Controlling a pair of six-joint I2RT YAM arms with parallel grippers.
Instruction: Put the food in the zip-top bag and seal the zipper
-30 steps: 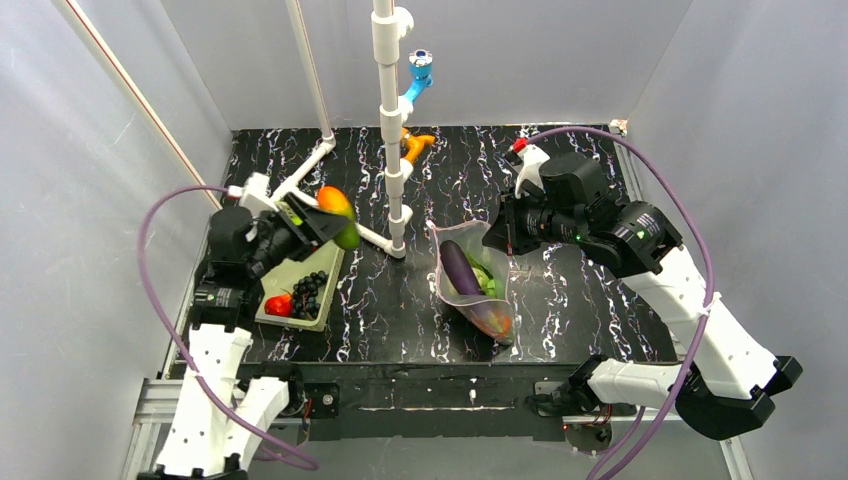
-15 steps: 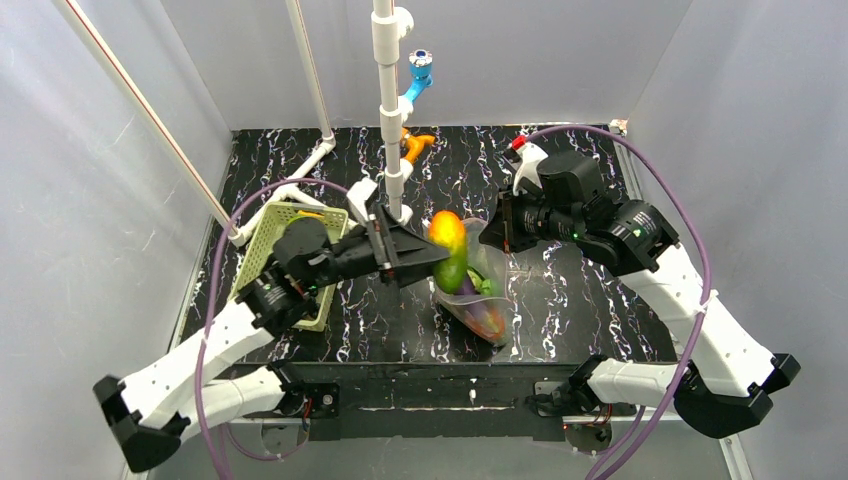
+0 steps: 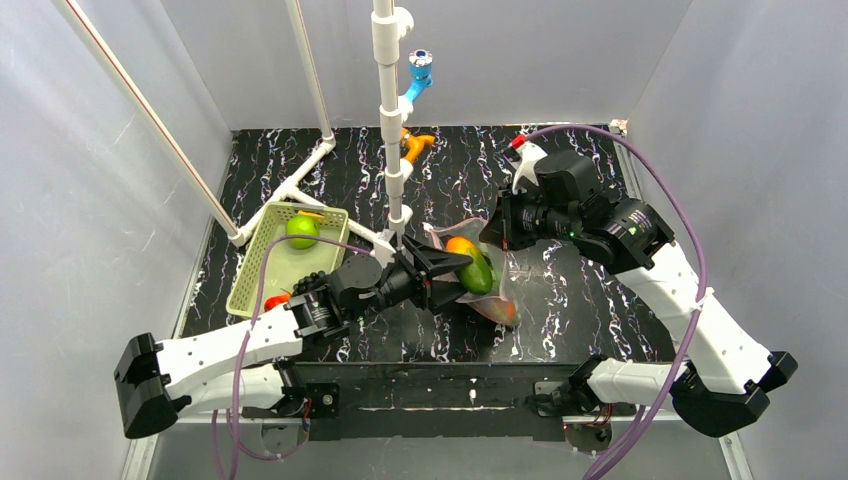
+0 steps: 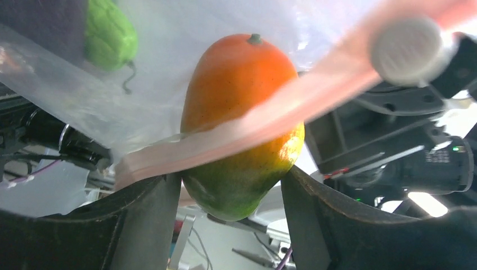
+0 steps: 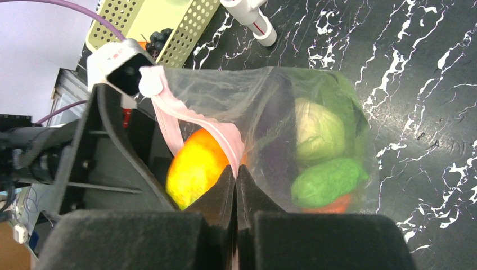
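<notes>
The clear zip-top bag (image 3: 492, 296) lies right of centre, mouth facing left. My right gripper (image 3: 497, 240) is shut on its pink zipper (image 5: 233, 147), holding the mouth up. My left gripper (image 3: 452, 272) is shut on the red-orange-green mango (image 3: 470, 266) at the mouth. In the left wrist view the mango (image 4: 242, 129) sits between my fingers (image 4: 140, 225), and the zipper (image 4: 315, 95) crosses in front of it. Through the plastic the right wrist view shows a green cucumber (image 5: 326, 183), a pale green fruit (image 5: 318, 130), a purple piece (image 5: 270, 152) and an orange item (image 5: 332, 205).
The pale green basket (image 3: 262, 262) at the left holds a green round fruit (image 3: 302, 230), dark grapes and a red piece (image 3: 275, 300). A white pipe post (image 3: 390, 120) stands just behind the bag. An orange toy (image 3: 415, 145) and a blue pipe fitting (image 3: 525, 158) lie at the back.
My left arm has swung from the basket to the bag with the mango and brought it to the bag's mouth. My right gripper has stayed on the zipper.
</notes>
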